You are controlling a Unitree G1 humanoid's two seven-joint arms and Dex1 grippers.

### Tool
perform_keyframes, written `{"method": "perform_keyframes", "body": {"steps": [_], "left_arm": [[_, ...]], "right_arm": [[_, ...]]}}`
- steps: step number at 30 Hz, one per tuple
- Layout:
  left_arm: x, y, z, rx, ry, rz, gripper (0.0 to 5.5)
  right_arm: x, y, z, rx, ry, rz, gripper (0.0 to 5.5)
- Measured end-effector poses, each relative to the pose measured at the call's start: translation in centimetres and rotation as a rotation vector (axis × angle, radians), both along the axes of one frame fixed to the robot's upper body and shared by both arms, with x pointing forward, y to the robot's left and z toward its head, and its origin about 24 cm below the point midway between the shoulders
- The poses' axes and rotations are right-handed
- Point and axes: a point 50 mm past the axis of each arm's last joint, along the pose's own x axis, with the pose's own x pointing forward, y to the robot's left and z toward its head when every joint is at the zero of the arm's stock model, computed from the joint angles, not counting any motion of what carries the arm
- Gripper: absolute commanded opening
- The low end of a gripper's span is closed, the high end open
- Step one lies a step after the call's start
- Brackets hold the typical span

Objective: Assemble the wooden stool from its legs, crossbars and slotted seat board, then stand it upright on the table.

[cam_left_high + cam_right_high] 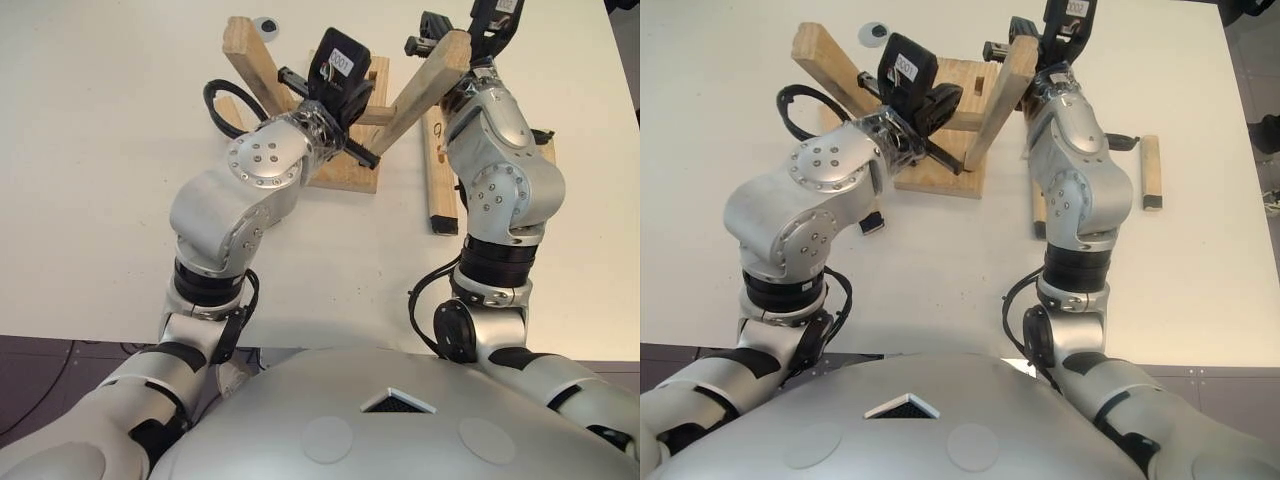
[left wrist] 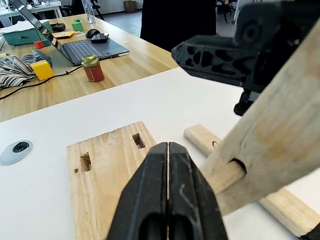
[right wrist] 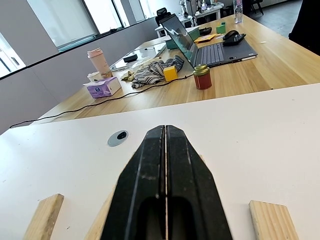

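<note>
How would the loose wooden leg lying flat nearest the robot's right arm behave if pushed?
The loose leg looks like solid squared timber, so it should stay stiff and slide rather than roll. Lying flat on the smooth table, it seems unlikely to tip. Being long and narrow, a push near one end would probably swing it round.

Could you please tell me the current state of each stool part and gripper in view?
seat board: lying flat, two slots empty
left leg: tilted outward above the board
right leg: tilted outward, crossbar plugged into it
crossbar: joining both legs
loose leg: lying flat, unattached
loose bar: lying flat, unattached
left gripper: shut
right gripper: shut
</note>
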Motion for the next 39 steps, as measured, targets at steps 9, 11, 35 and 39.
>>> {"method": "perform_keyframes", "body": {"steps": [9,11,35,39], "left_arm": [[1.4,10.1,14.7,-0.432,-0.562,0.23,0.0],[1.8,13.6,13.5,-0.324,-0.516,0.317,0.0],[0.7,11.2,-2.5,0.224,0.007,0.287,0.0],[1.9,11.5,-2.6,0.238,-0.01,0.299,0.0]], "right_arm": [[0.1,-4.7,-0.1,0.051,-0.008,-0.27,0.02],[-0.4,-7.4,0.0,0.087,-0.028,-0.403,0.02],[-5.1,2.0,0.3,-0.594,-0.093,0.492,0.02],[-5.2,2.5,-0.9,-0.6,-0.035,0.573,0.02]]}}
